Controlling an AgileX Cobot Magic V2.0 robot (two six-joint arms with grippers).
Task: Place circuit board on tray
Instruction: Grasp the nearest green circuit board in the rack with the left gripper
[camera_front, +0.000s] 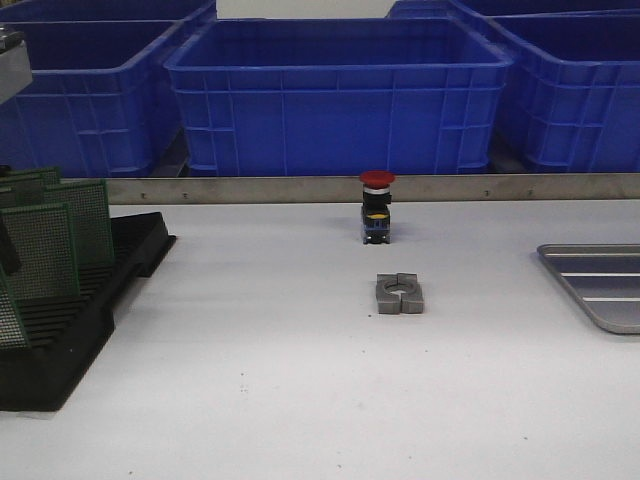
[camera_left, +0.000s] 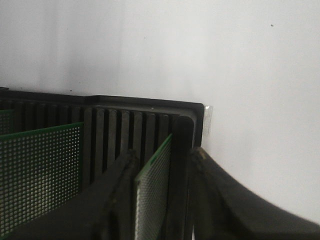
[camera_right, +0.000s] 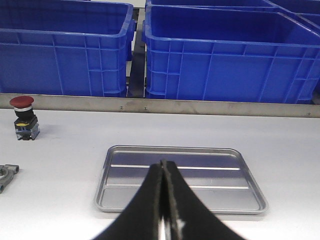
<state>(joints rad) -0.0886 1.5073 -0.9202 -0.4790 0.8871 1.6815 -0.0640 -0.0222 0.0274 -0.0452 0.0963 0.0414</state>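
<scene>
Several green circuit boards (camera_front: 40, 250) stand upright in a black slotted rack (camera_front: 60, 340) at the table's left. In the left wrist view my left gripper (camera_left: 164, 156) is open and straddles the end board (camera_left: 155, 185). One finger (camera_left: 125, 170) is inside the rack next to the board. The other finger (camera_left: 210, 175) is above the rack's end wall (camera_left: 182, 150). The silver-grey tray (camera_front: 600, 285) lies at the right edge and holds nothing in the right wrist view (camera_right: 180, 197). My right gripper (camera_right: 162, 166) is shut and empty, in front of the tray.
A red-capped push button (camera_front: 377, 205) and a grey metal block (camera_front: 400, 293) stand mid-table. Blue bins (camera_front: 335, 95) line the back behind a metal rail (camera_front: 300, 188). More boards (camera_left: 40, 175) stand in the rack beside the left gripper.
</scene>
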